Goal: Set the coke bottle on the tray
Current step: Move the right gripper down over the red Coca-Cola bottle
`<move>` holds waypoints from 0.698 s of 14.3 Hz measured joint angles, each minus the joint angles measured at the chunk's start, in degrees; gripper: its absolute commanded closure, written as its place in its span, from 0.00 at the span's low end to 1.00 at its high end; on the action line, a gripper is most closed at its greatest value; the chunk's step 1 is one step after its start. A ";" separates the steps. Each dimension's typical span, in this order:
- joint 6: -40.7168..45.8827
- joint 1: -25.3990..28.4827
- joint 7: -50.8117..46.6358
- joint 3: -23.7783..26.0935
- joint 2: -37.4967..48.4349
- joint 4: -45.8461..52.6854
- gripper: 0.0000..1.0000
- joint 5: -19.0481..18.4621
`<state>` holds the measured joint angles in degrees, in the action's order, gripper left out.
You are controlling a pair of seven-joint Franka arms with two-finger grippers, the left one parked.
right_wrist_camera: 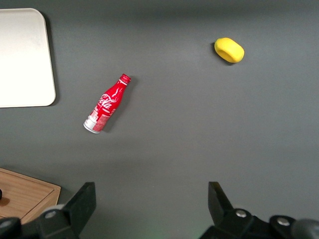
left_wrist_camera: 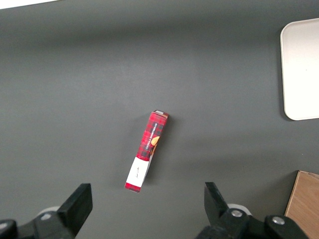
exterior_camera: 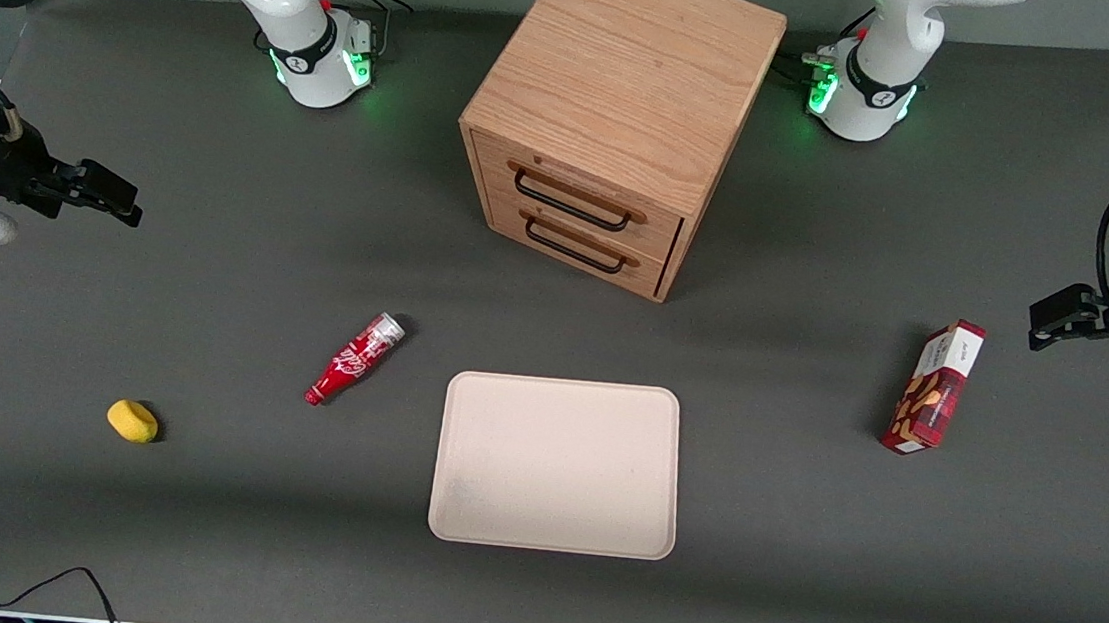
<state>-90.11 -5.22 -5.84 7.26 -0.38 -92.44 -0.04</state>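
On the dark worktop (exterior_camera: 193, 541) the coke bottle (exterior_camera: 356, 358) lies on its side, just beside the tray (exterior_camera: 557, 464) but not touching it, cap end nearer the front camera. Up at the working arm's end hangs the end effector (exterior_camera: 108, 193), fingers (right_wrist_camera: 82, 204) spread wide, gripping nothing, well apart from the bottle. A yellow lump (exterior_camera: 132, 420) sits nearby.

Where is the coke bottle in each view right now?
Front view: the bottle lies on the table beside the tray, toward the working arm's end, far from the open gripper.
Right wrist view: bottle between tray and yellow object.
Left wrist view: not in it.
Shared landmark: the tray.
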 measured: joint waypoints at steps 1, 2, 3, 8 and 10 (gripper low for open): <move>0.00 0.00 -0.02 0.00 0.00 -0.01 0.00 0.00; 0.00 0.00 -0.08 0.00 0.00 -0.03 0.00 0.00; -0.01 0.00 -0.23 0.00 -0.01 -0.06 0.00 0.00; -2.08 0.35 -1.40 0.29 -1.29 -0.34 0.00 0.08; -5.40 2.18 -6.33 0.81 -3.46 -0.67 0.00 0.14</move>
<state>-95.52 -3.04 -12.17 8.08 -3.84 -93.11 0.10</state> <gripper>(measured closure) 0.000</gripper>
